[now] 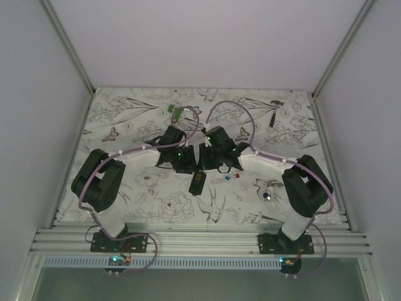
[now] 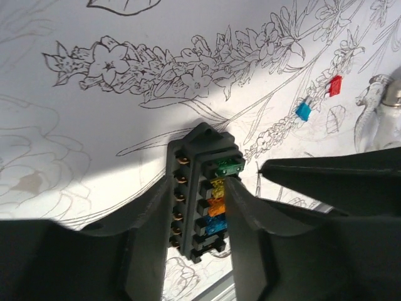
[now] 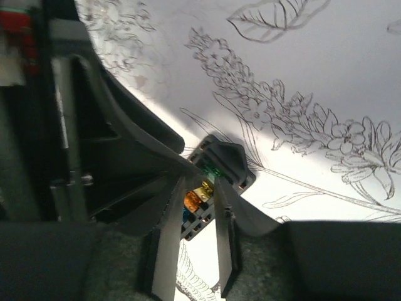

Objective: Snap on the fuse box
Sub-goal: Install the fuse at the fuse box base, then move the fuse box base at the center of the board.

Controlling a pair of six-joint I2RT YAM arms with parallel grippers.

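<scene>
2 claws meet over the middle of the desk. The left claw [image 2: 195, 188] has its fingers [image 2: 147, 238] narrowly apart, 1 along each long side of the fuse box [image 2: 202, 145], with their inner edges right at its walls. Whether they press it or only flank it I cannot tell. The right claw [image 3: 199, 188] comes in from the other side. Its 2 fingers stand a narrow gap apart above 1 end of the box, with nothing clamped between them. In the left wrist view, 1 of its pointed tips sits just beside the green fuse [image 2: 229, 168].

The fuse box is a black block, open face up, showing a row of green, yellow, orange and blue fuses and a row of brass contacts alongside. From above it lies at the centre of the flower-printed desk [image 1: 125, 125], just on the near side of both claws. To its right are a small red piece [image 2: 336, 85] and a small blue piece [image 2: 303, 111], apart from the box, then a white-silver thing [image 2: 383, 103]. Near the far edge lie a green thing [image 1: 176, 111] and a hammer-shaped tool [image 1: 276, 111].
</scene>
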